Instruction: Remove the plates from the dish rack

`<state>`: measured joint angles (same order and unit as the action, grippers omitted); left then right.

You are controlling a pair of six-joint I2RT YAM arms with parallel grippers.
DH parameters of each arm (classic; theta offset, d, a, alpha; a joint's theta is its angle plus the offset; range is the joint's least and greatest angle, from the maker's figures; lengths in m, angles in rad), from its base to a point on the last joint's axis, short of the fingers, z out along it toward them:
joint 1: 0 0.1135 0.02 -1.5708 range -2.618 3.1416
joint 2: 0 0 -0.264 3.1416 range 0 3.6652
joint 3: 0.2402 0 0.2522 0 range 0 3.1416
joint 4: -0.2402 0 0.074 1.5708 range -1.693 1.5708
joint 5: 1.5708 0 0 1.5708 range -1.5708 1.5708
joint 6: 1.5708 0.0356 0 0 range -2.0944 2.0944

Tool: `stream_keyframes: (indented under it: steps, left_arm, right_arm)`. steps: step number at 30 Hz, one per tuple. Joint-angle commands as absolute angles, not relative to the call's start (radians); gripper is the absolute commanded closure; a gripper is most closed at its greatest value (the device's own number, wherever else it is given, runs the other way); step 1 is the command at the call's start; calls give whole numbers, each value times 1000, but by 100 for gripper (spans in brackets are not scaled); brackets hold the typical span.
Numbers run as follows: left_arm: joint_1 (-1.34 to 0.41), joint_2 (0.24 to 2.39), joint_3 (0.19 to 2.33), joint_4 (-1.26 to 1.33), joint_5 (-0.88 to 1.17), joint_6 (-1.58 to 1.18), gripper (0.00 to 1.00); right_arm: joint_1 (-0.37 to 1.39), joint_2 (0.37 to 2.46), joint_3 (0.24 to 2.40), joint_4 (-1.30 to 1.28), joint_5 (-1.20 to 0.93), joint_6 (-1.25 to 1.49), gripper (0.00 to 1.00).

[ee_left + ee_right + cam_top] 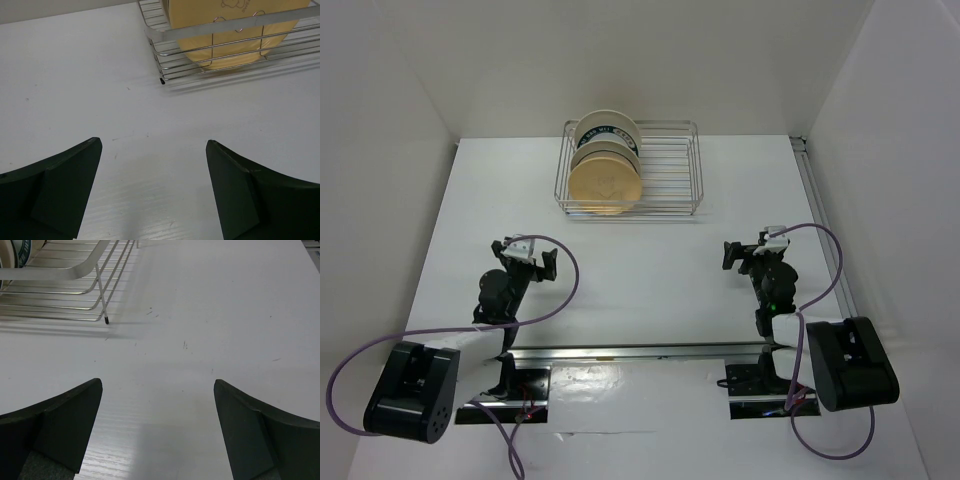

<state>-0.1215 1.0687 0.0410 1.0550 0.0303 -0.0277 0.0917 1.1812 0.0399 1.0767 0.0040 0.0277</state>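
Note:
The dish rack [672,170] stands at the back middle of the white table, with three plates upright in its left half. A tan plate [605,186] is in front, a cream one [608,152] sits behind it, and a white plate with a dark rim [607,127] is furthest back. My left gripper [527,255] hovers open in front and to the left of the rack, holding nothing. My right gripper [747,250] is open and holds nothing, in front and to the right. The left wrist view shows the rack's near left corner [165,55] and the tan plate [200,10] beyond my open left gripper [154,141].
In the right wrist view the plateless right part of the rack [60,274] lies at upper left beyond my open right gripper [158,382], with a sliver of the dark-rimmed plate [20,249] at the edge. White walls enclose the table. A metal rail [640,350] and purple cables [565,290] lie near the arm bases.

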Motion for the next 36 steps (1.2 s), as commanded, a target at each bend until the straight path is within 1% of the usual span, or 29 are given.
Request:
stream_keyframes:
  steps: [1,12,13,14,15,17,18,19,20,21,22,23,24,25,26,27,28,29,30,31,33,34,35,36]
  left_arm:
    - [-126,1063,-20,1112,46,-17,0]
    - [-126,1063,-11,1123,17,-17,0]
    - [-126,1052,-11,1123,17,-17,0]
    - [-126,1034,14,1051,17,-17,0]
    - [-126,1013,37,987,29,-17,0]
    - [-126,925,105,823,29,-17,0]
    - [-126,893,191,733,29,17,0]
    - [-126,865,237,580,90,78,0]
    - [-126,821,327,505,127,142,0]
    - [-126,805,372,439,155,228,0]
    - [-126,795,415,348,132,248,0]
    - [-126,795,458,310,100,261,0]
    - [-126,807,548,273,78,306,0]
    - [-126,824,599,232,87,351,0]
    - [-126,848,654,119,101,391,0]
    - [-126,880,716,50,113,420,0]
    - [-126,946,845,-78,123,439,0]
    - [-126,974,906,-80,123,439,0]
    - [-126,997,961,-168,114,424,0]
    - [-126,1012,1044,-196,98,398,0]
    - [-117,1029,1107,-239,109,385,0]
    - [-117,1044,1167,-288,142,385,0]
    - [-117,1057,1199,-322,162,385,0]
    - [-117,1090,1230,-353,176,385,0]
  right_arm:
    - [95,1178,-23,1137,20,23,0]
    - [95,1178,-23,1137,38,23,0]
    - [95,1161,-11,1080,57,38,0]
    - [95,1102,14,995,73,50,0]
    - [95,1065,103,886,74,51,0]
    - [95,1005,194,673,86,51,0]
    - [95,985,239,622,72,60,0]
    - [95,967,329,579,52,43,0]
    - [95,944,377,519,-18,20,0]
    - [95,943,427,491,-64,-21,0]
    - [95,953,545,457,-119,-46,0]
    - [95,1004,619,351,-188,-81,0]
    - [95,1047,699,284,-339,-180,0]
    - [95,1095,868,220,-389,-224,0]
    - [112,1148,953,112,-406,-251,0]
    - [155,1261,1041,60,-353,-271,0]
    - [185,1372,1213,-30,-306,-323,0]
    - [208,1373,1298,-72,-267,-366,0]
    - [263,1479,1381,-116,-200,-418,0]
    - [293,1530,1522,-148,-164,-543,0]
    - [357,1654,1615,-167,-71,-700,0]
    - [417,1689,1644,-131,72,-791,0]
    - [448,1721,1672,-59,174,-792,0]
    - [465,1782,1672,145,278,-792,0]
